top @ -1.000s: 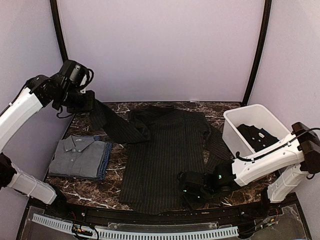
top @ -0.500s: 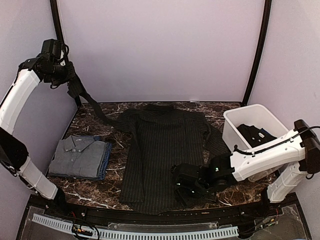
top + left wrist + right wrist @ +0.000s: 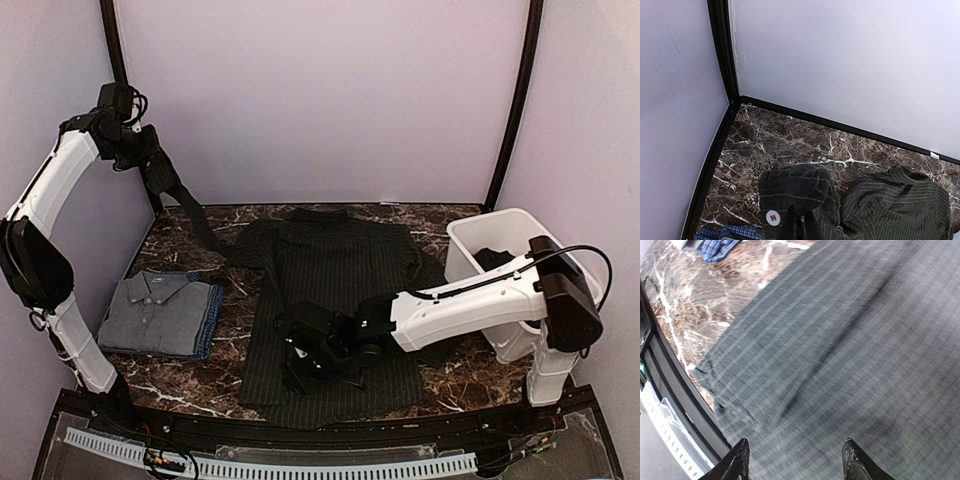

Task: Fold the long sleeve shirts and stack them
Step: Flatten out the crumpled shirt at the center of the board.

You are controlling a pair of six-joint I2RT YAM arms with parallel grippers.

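A charcoal pinstriped shirt (image 3: 335, 300) lies spread flat, back up, in the middle of the table. My left gripper (image 3: 143, 160) is raised high at the back left corner, shut on the cuff of the shirt's left sleeve (image 3: 185, 205), which hangs taut down to the table. In the left wrist view the cuff (image 3: 795, 187) with a pale button wraps over my closed fingers (image 3: 790, 227). My right gripper (image 3: 305, 360) is open, low over the shirt's lower body (image 3: 840, 350), holding nothing. A folded grey shirt (image 3: 155, 312) lies on a blue one (image 3: 212, 320) at the left.
A white plastic tub (image 3: 505, 255) at the right holds another dark shirt (image 3: 490, 262). The marble table (image 3: 450, 370) ends at a black front rail (image 3: 300, 435). Purple walls and black corner posts (image 3: 118, 60) enclose the back and sides.
My left gripper lifted the sleeve up and back toward the left corner, pulling it taut. My right arm slid left from the shirt's lower right hem onto its lower middle.
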